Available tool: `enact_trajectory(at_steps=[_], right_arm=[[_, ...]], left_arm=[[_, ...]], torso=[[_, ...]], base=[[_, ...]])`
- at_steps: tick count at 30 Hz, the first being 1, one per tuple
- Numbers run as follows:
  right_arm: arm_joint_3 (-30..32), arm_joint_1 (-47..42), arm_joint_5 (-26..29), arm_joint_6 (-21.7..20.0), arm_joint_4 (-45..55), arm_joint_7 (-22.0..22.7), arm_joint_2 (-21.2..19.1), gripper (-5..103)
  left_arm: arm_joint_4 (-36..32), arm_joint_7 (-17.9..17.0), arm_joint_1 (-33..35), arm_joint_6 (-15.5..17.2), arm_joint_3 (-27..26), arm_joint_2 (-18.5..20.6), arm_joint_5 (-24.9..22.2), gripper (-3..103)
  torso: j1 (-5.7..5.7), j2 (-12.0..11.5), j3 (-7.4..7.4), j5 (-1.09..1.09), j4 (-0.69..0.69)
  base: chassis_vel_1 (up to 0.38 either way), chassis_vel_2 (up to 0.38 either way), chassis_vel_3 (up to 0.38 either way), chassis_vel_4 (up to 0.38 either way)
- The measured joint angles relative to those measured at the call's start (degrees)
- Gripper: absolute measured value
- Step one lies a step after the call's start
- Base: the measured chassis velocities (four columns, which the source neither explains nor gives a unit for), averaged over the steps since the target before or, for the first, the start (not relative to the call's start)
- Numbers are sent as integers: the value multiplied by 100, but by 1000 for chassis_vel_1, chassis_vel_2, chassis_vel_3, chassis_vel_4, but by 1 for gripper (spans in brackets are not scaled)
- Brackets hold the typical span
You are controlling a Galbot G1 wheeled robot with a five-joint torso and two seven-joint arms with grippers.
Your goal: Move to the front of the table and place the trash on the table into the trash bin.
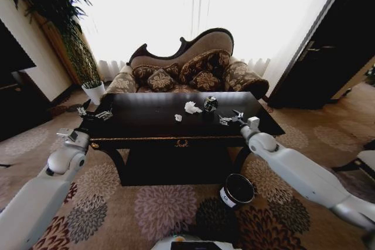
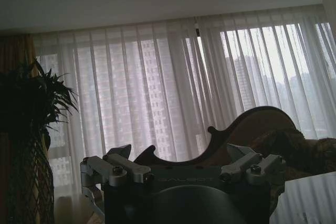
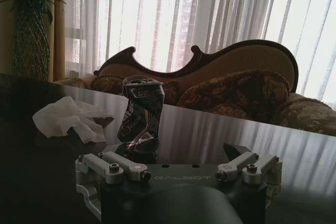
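Right gripper (image 1: 225, 119) spread nr 1 can (image 1: 210, 104); 2 paper wads (image 1: 192, 108) on table (image 1: 146, 127); 1 bin (image 1: 237, 191).

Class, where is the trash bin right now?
In the head view, the trash bin stands on the carpet in front of the table, near its right front leg, below the right arm.

Glossy black wooden table (image 1: 146, 122) — crumpled white paper wad (image 3: 68, 119), dented shiny metal can (image 3: 140, 116).
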Motion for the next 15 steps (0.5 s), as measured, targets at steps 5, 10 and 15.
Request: enact_trajectory(at_steps=[5,10,15], right_arm=[[-370,562,-6,6,-305,-16,187,100],[-600,998,-80,19,-594,-34,450,100],[-754,1172,-157,49,-765,-68,577,100]], left_arm=[[0,0,0,0,0,0,0,100],[0,0,1,0,0,0,0,100],[0,1,0,0,0,0,0,100]], torso=[[0,0,0,-1,0],[0,0,0,-2,0],[0,0,0,-1,0]], base=[[0,0,0,0],[0,0,0,0],[0,0,0,0]])
